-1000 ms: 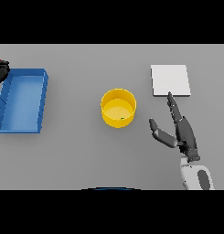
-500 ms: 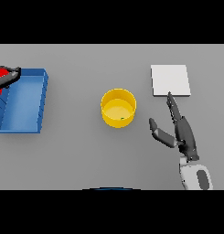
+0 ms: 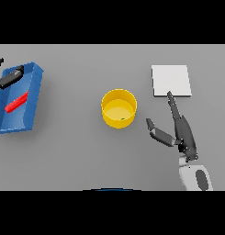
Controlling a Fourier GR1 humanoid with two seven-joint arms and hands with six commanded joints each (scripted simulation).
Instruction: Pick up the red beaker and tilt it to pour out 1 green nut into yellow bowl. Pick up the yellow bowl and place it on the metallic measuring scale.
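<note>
The yellow bowl stands at the table's middle, and a small green speck, seemingly a nut, lies inside near its front wall. To its right, further back, lies the pale square measuring scale. My right hand rests open on the table right of the bowl, its fingers pointing at the scale's near edge and its thumb spread toward the bowl. The red beaker lies on its side inside the blue bin at the far left. My left hand hovers open over the bin's back part, apart from the beaker.
The blue bin is skewed, with its right wall slanting toward the bowl. Bare grey table lies between the bin, the bowl and the scale.
The left hand came in over the blue bin and let go of the red beaker, which now lies in the bin. The bin has tilted slightly. The right hand stayed put.
</note>
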